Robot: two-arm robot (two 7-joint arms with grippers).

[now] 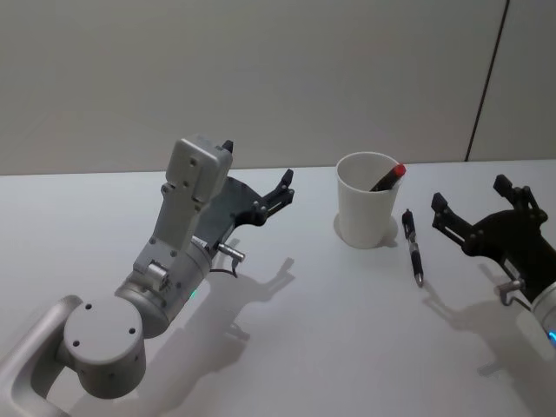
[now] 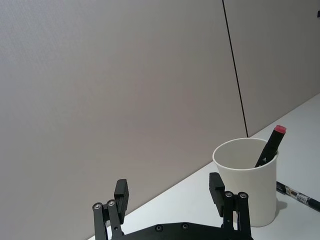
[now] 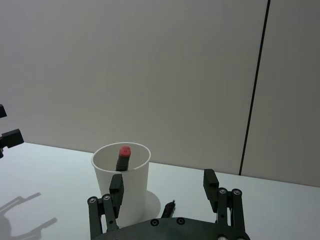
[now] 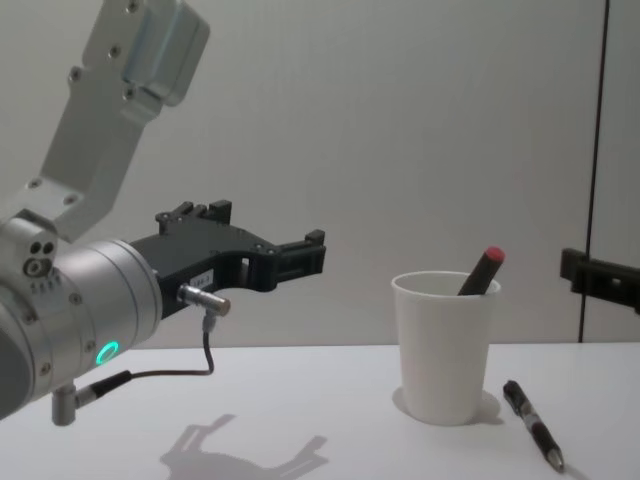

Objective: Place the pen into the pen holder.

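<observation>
White paper pen holder [image 1: 363, 217] stood on the bench [image 1: 304, 347] with the pen [image 1: 388, 179] already leaning inside, red end up. The left pincer [image 2: 169, 187] and right pincer [image 3: 163, 182] hung open and empty on either side of it; the task looked finished.

You see a thin black click pen [image 1: 413, 248] lying flat on the white table [image 1: 304, 347], right of centre, its tip toward the near edge. Behind stands a plain grey wall [image 1: 261, 69] with one dark vertical seam [image 1: 488, 78].
</observation>
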